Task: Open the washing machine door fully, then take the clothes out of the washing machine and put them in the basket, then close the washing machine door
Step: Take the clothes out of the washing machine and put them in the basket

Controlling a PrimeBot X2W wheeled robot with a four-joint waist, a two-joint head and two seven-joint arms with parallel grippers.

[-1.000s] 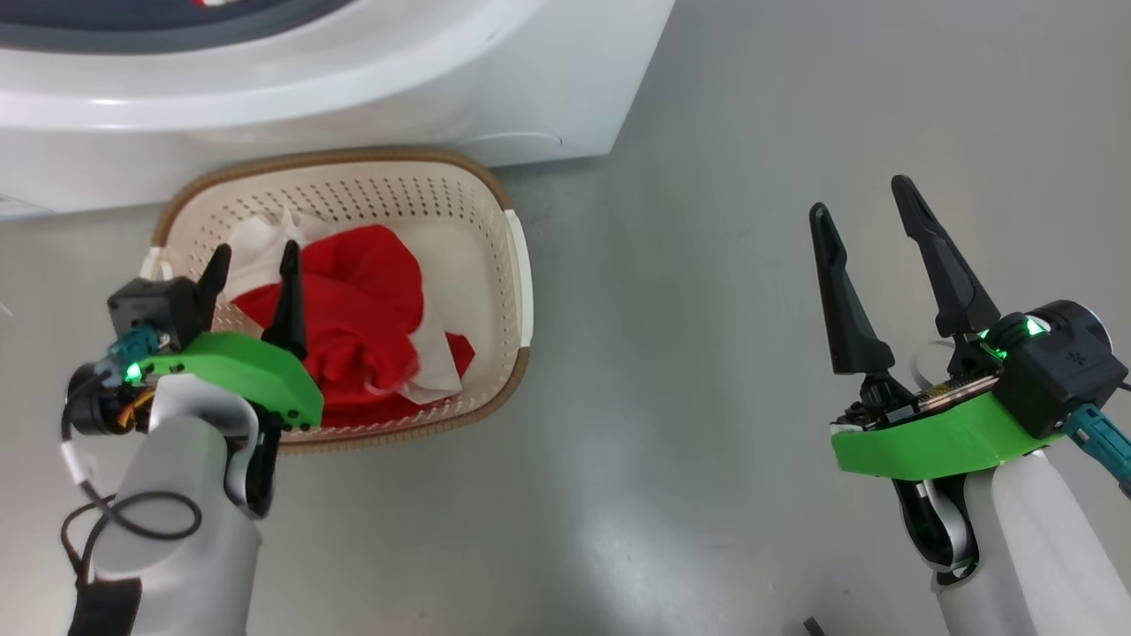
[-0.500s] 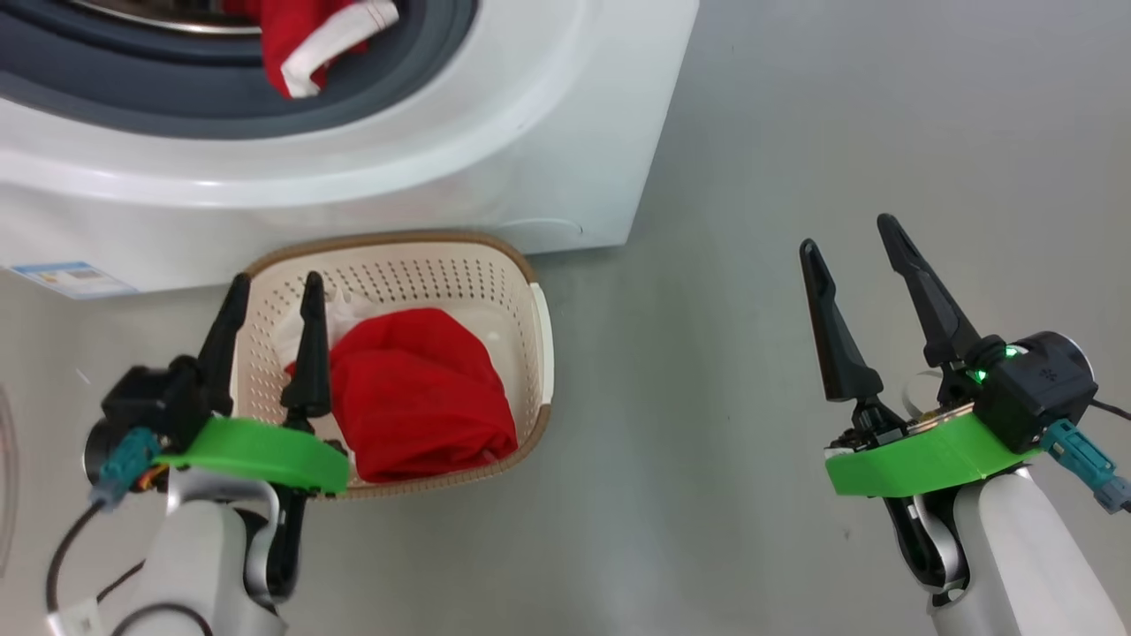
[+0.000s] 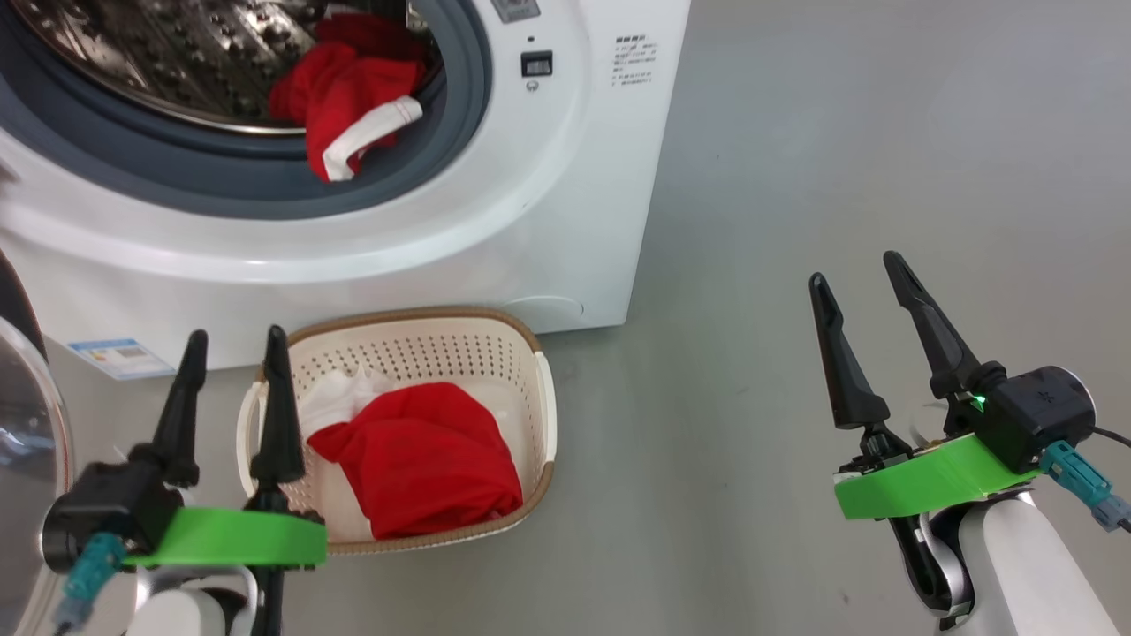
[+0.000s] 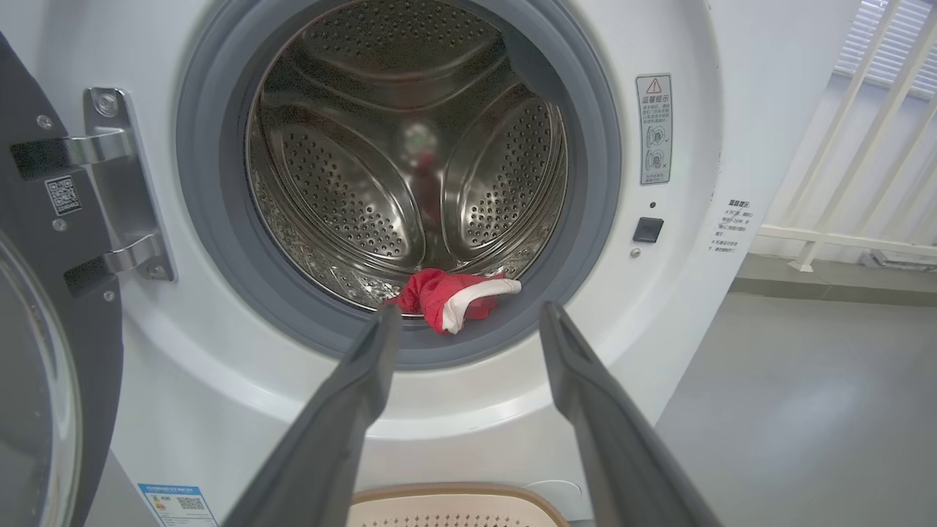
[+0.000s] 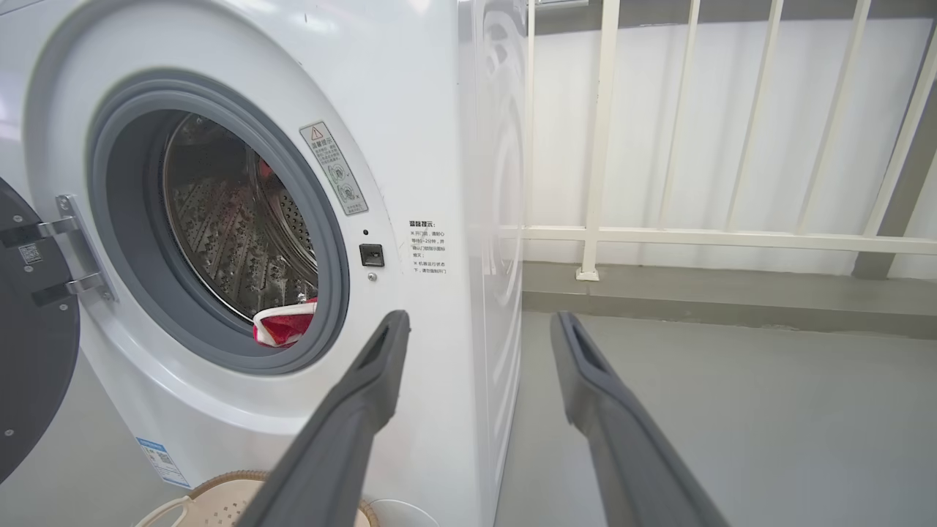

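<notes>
Against the front lip of the drum [image 3: 159,53], red clothes [image 3: 340,84] lie.
My left gripper [image 3: 235,334], fingers [image 3: 277,406] apart and empty, should reach low and pinch the white cuff [image 3: 371,132].

Bright, even light; soft glare on the grey floor [image 4: 805,432] and steel drum [image 4: 344,197]; wrist views' edges bend slightly.

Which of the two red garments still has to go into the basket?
The red garment lying in the drum, its white cuff draped onto the grey gasket. The other red garment already lies in the basket, beside a white cloth.
</notes>
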